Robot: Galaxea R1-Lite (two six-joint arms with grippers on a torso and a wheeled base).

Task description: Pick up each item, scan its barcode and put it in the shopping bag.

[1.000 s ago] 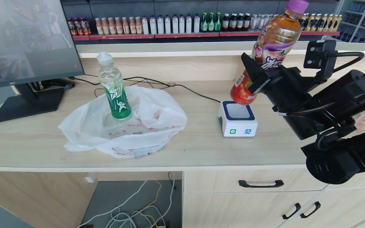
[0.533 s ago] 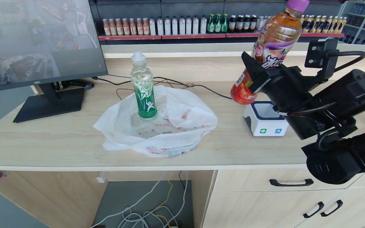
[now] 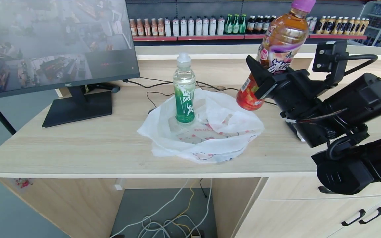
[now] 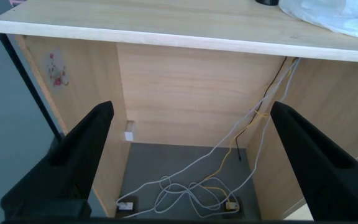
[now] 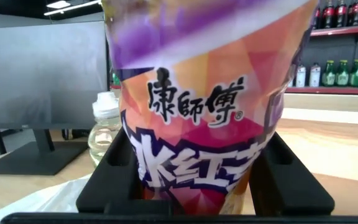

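Observation:
A tea bottle with a purple cap and orange-purple label is tilted in the air, with my right gripper shut on its lower half. It hangs over the right edge of the white shopping bag, which lies spread on the wooden counter. A green-labelled bottle stands upright inside the bag. In the right wrist view the tea bottle is up close, with the green bottle behind it. My left gripper hangs open below the counter edge, holding nothing.
A monitor on a black stand sits at the counter's back left, with cables trailing behind the bag. Shelves of bottles line the far wall. Drawers are under the counter at right, and loose cables lie in the open bay.
The camera has swung left, so the counter things sit further right in the picture. My right gripper, still holding the tea bottle, went from above the scanner to above the bag's right edge.

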